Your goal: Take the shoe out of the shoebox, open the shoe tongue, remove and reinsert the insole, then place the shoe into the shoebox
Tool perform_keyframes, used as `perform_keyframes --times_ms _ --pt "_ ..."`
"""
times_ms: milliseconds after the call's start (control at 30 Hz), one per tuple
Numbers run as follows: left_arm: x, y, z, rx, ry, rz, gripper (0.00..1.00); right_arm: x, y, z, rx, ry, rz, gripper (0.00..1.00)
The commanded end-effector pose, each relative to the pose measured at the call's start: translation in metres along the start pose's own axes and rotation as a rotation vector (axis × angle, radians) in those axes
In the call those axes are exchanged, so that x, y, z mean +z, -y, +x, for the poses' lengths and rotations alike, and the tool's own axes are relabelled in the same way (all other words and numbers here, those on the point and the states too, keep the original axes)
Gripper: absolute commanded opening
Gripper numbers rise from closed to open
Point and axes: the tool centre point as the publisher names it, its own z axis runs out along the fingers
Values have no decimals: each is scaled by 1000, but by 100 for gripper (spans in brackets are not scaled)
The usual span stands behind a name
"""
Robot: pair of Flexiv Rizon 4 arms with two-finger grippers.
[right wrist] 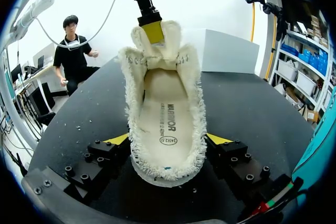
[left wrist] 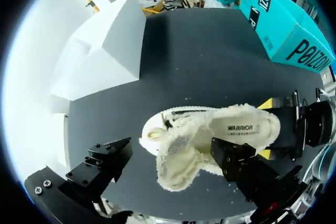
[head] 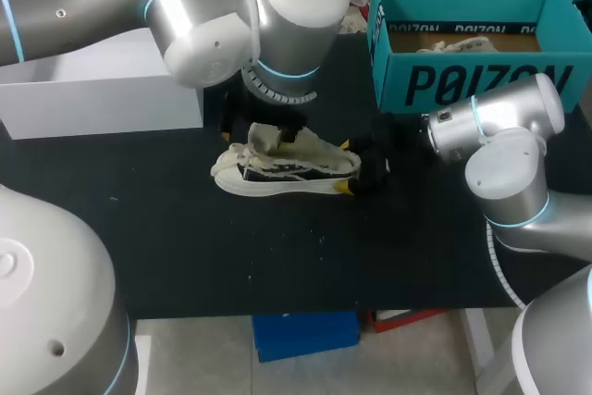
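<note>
A cream, fuzzy-lined shoe [head: 287, 168] sits upright in the middle of the black table [head: 185, 247], its opening facing up toward the head view. The insole [right wrist: 167, 114] lies inside it. My right gripper [right wrist: 168, 140] is shut on the heel, one yellow tip pressing each side. My left gripper [left wrist: 173, 169] hangs over the toe end, open wide, with the pulled-up tongue [left wrist: 178, 161] loose between its fingers. One left fingertip [right wrist: 153, 31] shows just behind the tongue. The teal shoebox [head: 472, 80] stands at the back right.
A large white box [head: 102, 90] stands at the back left of the table. Pale paper or cloth lies inside the teal shoebox [left wrist: 283, 24]. Bare black tabletop stretches in front of the shoe to the near edge.
</note>
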Motion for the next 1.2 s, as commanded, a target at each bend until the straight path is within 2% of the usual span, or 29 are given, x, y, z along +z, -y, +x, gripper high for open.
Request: perform_keyframes --times_ms 33,200,233,267,333,400,433,533,667,700,1200 --pt "-15 0 -12 95 -151 65 100 1 1 0 1 1 2 0" --pt "-32 14 -1 328 -324 118 99 1 1 0 1 1 2 0" --pt "-34 15 3 373 -344 117 80 1 1 0 1 1 2 0" --pt "-35 18 7 414 -376 114 57 1 1 0 1 1 2 0" --pt "-39 20 13 552 -494 73 2 1 1 0 1 1 2 0" --pt "-41 22 20 634 -560 49 0 1 1 0 1 1 2 0" --pt "-42 24 22 690 -605 11 0 1 1 0 1 1 2 0" --pt "-41 24 30 824 -654 -60 0 1 1 0 1 1 2 0" --pt "-40 18 32 995 -693 -130 0 1 1 0 1 1 2 0" --pt "-38 17 33 990 -646 -147 0 1 1 0 1 1 2 0" --pt "-38 17 33 990 -646 -147 0 1 1 0 1 1 2 0"
